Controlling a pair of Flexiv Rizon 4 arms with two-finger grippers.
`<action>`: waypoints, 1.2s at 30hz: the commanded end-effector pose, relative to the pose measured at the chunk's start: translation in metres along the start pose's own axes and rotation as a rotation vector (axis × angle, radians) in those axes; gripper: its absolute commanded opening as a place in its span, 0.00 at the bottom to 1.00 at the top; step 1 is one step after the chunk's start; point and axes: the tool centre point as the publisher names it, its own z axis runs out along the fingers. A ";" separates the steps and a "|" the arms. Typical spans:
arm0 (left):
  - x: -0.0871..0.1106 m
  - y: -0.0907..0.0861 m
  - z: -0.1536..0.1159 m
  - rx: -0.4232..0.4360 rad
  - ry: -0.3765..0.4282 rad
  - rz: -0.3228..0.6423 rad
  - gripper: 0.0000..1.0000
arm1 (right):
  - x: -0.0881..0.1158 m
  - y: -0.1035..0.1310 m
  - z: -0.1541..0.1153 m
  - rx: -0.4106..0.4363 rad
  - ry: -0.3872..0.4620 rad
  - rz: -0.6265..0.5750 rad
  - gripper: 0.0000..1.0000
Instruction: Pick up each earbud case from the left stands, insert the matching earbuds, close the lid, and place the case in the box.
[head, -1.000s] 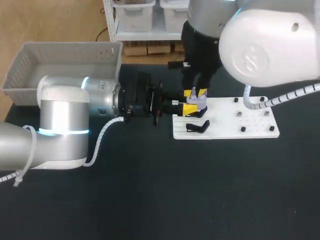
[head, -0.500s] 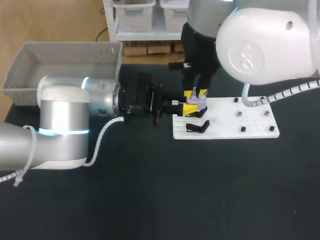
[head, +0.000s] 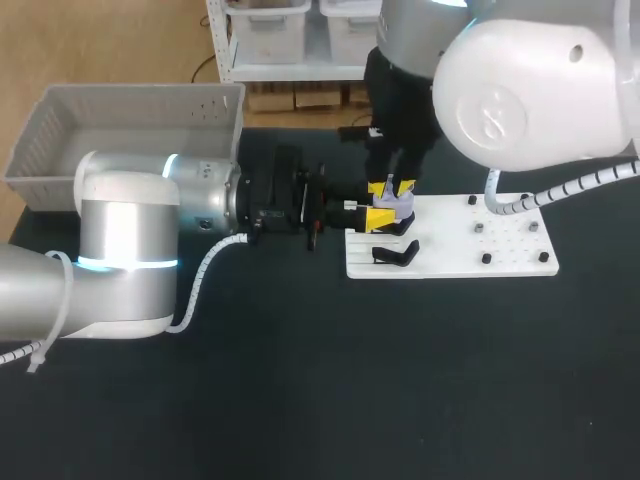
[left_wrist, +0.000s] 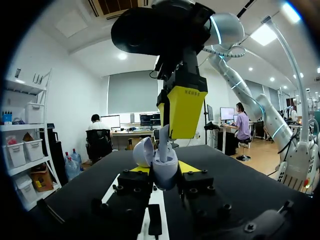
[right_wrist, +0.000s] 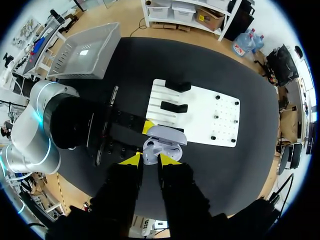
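Left gripper (left_wrist: 164, 169) is clasping the open earbud case (right_wrist: 165, 136) at the white board's (head: 500, 250) edge | right gripper (right_wrist: 149, 159) is pinching an earbud (left_wrist: 162, 145) into it; only its elbow has been shifting over the last second | insertion seemingly underway

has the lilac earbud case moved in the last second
no, the lilac plastic earbud case is at the same spot over the flat white pegboard's left end

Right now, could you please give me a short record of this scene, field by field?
case: open, lid up, held at the board's edge
left gripper: shut on the case from both sides
right gripper: above the case, lowering an earbud into it
board: white, on the table
stands: three, black, no case on any
box: grey, beyond the left arm
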 end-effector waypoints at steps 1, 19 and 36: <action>0.001 -0.001 0.000 -0.005 -0.001 0.003 0.00 | -0.002 0.000 0.003 -0.002 0.002 0.002 0.00; 0.001 -0.001 0.000 -0.005 -0.001 0.003 0.00 | -0.006 -0.004 0.011 -0.008 0.020 0.008 0.00; 0.001 -0.001 0.000 -0.005 -0.001 0.003 0.00 | 0.005 -0.004 -0.036 -0.084 -0.077 0.028 1.00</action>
